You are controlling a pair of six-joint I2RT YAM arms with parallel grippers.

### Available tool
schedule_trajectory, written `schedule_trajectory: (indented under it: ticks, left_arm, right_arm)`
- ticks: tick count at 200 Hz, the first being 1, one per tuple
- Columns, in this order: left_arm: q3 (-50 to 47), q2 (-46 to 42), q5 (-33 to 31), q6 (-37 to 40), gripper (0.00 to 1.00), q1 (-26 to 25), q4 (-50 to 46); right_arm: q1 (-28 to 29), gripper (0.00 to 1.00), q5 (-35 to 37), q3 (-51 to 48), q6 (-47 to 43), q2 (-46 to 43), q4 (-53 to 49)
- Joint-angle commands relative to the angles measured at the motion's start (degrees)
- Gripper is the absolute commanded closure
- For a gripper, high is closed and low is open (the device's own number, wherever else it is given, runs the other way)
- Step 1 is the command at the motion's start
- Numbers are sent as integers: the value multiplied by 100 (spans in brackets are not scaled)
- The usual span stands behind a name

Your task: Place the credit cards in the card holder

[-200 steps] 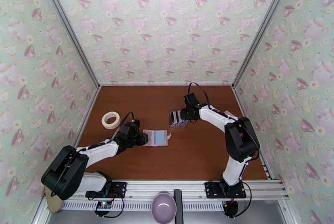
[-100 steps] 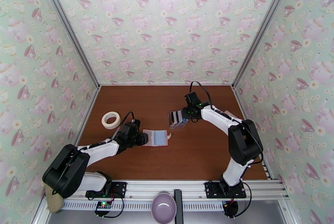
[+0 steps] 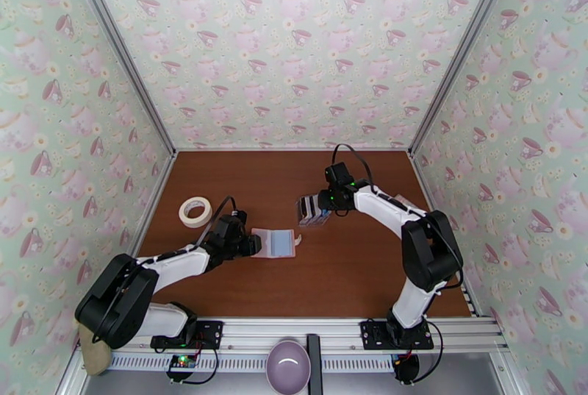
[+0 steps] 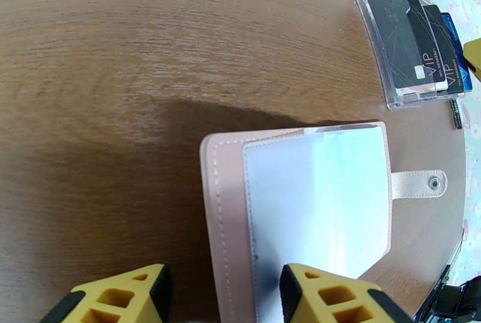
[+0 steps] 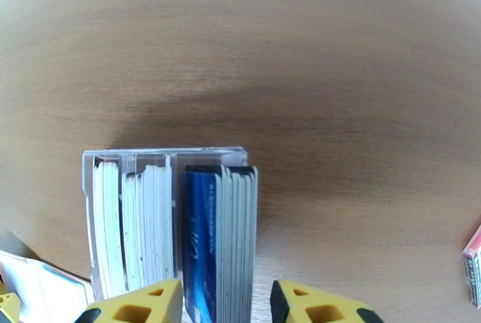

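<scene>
Right wrist: right gripper (image 5: 225, 289), jaws narrow astride credit cards (image 5: 219, 228) at six o'clock, whether gripping we cannot tell; left gripper (image 4: 223, 275) wide, we judge steadying card holder (image 4: 312, 198).

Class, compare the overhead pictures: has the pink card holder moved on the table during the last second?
No. The card holder lies open in the same spot, just as far right of the tape roll as before.

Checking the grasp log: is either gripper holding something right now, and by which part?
Cannot be told. The right gripper flanks the near end of the credit cards; the left gripper straddles the near edge of the card holder. Contact is unclear.
</scene>
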Motion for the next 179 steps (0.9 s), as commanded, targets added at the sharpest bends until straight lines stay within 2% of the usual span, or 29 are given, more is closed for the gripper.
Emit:
schedule_trajectory:
  ticks: [1, 179]
  left_arm:
    - [117, 129, 88, -34, 47, 45, 83]
    - [126, 226, 151, -60, 46, 49, 127]
  right_arm:
    - [-22, 55, -78, -108, -40, 126, 33]
    - [-29, 56, 481, -92, -96, 14, -170]
